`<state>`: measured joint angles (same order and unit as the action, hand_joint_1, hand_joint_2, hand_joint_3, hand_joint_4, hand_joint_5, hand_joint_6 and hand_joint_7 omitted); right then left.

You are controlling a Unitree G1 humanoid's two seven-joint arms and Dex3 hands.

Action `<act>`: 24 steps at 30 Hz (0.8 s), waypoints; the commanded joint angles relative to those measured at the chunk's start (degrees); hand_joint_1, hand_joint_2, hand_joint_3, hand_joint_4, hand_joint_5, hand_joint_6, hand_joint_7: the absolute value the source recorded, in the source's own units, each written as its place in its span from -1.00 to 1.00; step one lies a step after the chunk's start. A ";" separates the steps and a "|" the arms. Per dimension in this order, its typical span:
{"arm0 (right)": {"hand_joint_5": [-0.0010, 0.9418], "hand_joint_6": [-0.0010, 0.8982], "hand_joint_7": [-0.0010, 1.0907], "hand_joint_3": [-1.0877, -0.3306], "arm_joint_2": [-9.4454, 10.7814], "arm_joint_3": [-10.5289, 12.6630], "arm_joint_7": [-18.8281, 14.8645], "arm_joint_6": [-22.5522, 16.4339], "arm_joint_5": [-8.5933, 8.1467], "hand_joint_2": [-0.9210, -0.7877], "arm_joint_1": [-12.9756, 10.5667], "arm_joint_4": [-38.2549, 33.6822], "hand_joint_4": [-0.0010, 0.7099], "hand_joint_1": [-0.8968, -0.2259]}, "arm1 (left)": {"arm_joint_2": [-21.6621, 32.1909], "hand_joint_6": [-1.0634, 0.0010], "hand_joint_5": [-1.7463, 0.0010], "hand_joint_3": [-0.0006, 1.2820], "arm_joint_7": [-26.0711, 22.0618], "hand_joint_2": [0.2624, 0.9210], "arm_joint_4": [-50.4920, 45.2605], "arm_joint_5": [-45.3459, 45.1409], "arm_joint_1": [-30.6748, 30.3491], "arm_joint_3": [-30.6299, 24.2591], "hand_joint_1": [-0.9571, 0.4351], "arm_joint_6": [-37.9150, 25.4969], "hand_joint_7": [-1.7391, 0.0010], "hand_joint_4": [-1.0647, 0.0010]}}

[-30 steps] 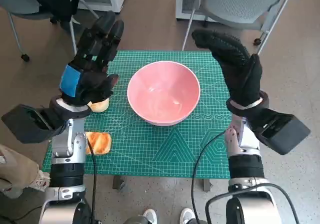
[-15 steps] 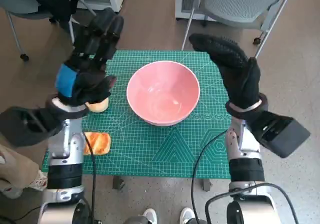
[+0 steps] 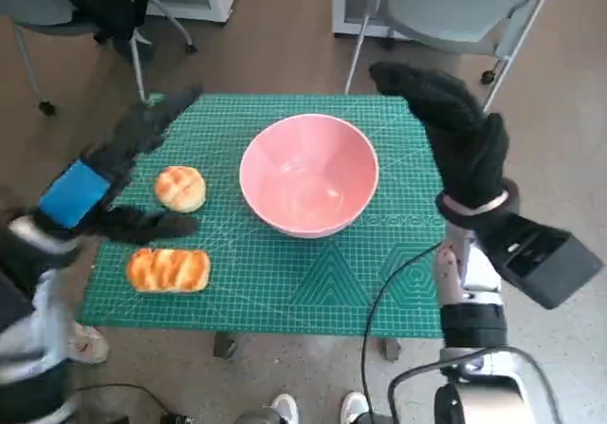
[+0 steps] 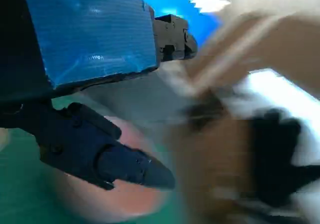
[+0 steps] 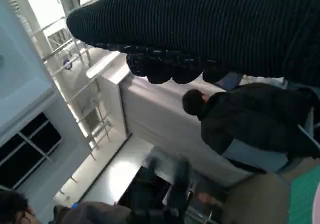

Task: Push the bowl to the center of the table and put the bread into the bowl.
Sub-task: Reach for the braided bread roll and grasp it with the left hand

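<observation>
We find the pink bowl [image 3: 309, 175] sitting near the middle of the bench [image 3: 285, 282], upright and holding nothing. 2 pieces of bread lie on the green mat to the bowl's left: a round bun [image 3: 180, 188] just beside the bowl's rim but apart from it, and a long loaf [image 3: 169, 269] nearer the robot, its long axis running roughly across the bench, left to right.

The left robot hand [image 3: 119, 173] appears motion-blurred in the head view, at the mat's left edge. Its fingers look extended and apart, and we see nothing held in them. It lies left of both pieces, with the bun toward the bowl from it and the loaf just below it toward the robot. The left wrist view is too smeared to add more than a pink patch beyond the black fingers [image 4: 120, 161].

The right robot hand [image 3: 455, 130] hovers to the right of the bowl, over the mat's right edge, fingers spread, empty, well apart from either piece of bread.

We judge the push as largely done and the bread transfer as outstanding. The left robot hand is clearly the nearer; the bowl stands between the right robot hand and the bread.
</observation>
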<state>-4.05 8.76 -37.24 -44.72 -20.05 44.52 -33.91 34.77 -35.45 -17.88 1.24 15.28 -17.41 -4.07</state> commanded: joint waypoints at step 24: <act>-1.00 -1.00 -0.55 -0.33 -0.51 0.72 -1.12 0.18 -1.60 -1.00 0.37 -3.36 -0.88 -0.34 | 11.84 0.67 0.99 -0.96 -3.90 0.23 -28.57 -13.01 -16.83 0.53 0.29 -23.42 0.91 0.84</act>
<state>-4.38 9.29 -37.49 -44.79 -20.68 44.99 -36.16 44.47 -38.57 -44.53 -10.03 -1.40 -18.90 -24.01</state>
